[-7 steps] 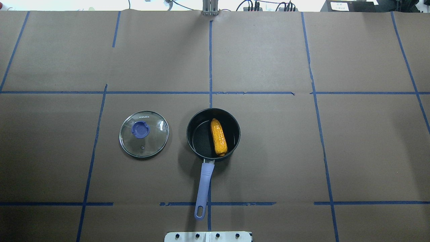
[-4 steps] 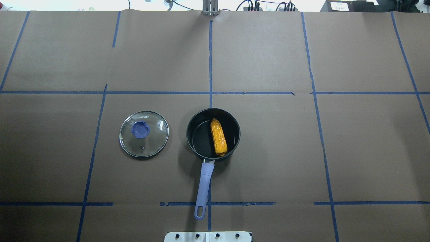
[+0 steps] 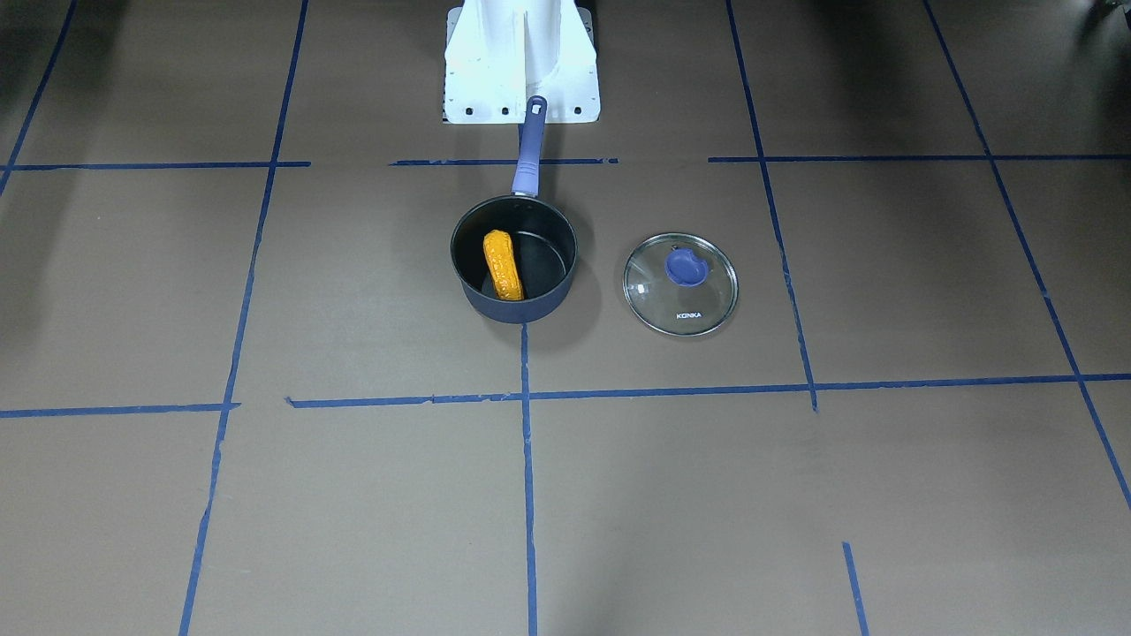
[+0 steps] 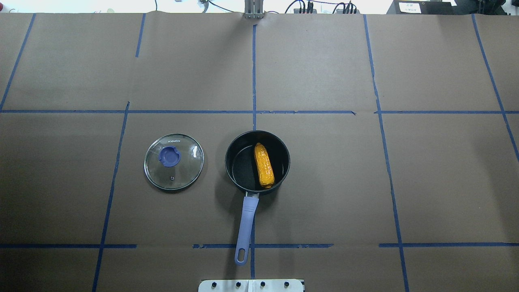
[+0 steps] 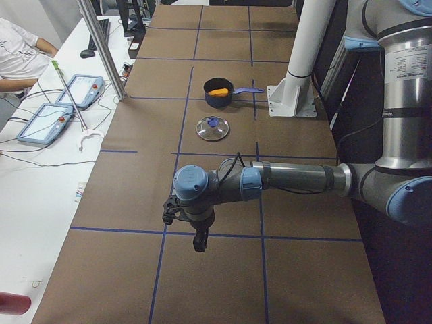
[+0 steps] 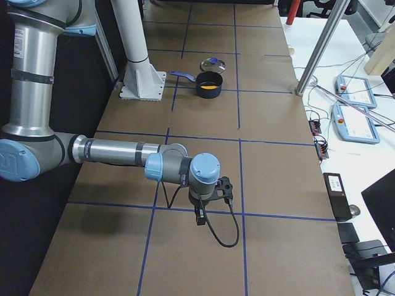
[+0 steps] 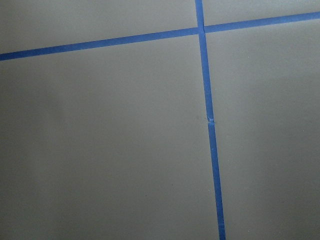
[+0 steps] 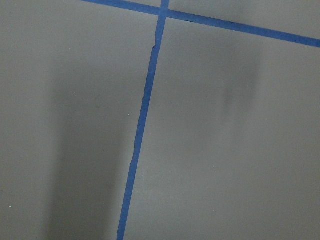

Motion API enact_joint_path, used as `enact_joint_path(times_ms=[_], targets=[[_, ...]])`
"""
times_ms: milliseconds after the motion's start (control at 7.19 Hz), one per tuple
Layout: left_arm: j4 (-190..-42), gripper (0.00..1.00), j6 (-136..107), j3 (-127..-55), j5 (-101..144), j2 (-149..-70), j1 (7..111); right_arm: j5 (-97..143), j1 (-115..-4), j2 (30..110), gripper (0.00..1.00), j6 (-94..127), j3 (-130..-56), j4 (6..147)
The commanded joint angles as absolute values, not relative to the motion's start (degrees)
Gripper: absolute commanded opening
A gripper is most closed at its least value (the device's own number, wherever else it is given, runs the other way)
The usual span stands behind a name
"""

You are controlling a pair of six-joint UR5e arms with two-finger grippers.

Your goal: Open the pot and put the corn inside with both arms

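Note:
The dark navy pot (image 4: 241,167) stands open mid-table, its purple-blue handle (image 4: 247,219) pointing toward the robot base. The orange-yellow corn (image 4: 264,165) lies inside it, also in the front view (image 3: 502,265). Neither arm shows in the overhead or front view. In the left side view the left gripper (image 5: 200,241) hangs over bare table far from the pot (image 5: 219,100). In the right side view the right gripper (image 6: 200,216) likewise hangs far from the pot (image 6: 210,86). I cannot tell whether either is open or shut. Both wrist views show only brown paper and blue tape.
The round glass lid (image 4: 174,161) with a blue knob lies flat on the table on the pot's left in the overhead view, apart from it. The white robot base plate (image 3: 521,66) sits just behind the handle's end. Operators' tablets (image 5: 40,121) lie on a side desk.

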State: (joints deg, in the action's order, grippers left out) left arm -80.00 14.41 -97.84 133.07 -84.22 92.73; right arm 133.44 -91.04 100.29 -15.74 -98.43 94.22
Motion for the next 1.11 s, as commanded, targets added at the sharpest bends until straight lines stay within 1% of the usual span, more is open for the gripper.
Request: enact_joint_path(times_ms=[0,557,974], targets=[[-80.0,1.00,14.4,-97.8,133.1,-84.2,92.7,133.8,-91.1,100.3,1.00,-15.7,-98.4,94.2],[-80.2,1.00,14.4,-98.6,133.1,-82.3,92.7,134.6,-91.0,100.3,1.00,-15.7,-98.6,94.2],[-80.2,1.00,14.4,-98.1,133.0,-82.3,92.7,134.7,-91.0,100.2,1.00,-15.7,-98.4,94.2]])
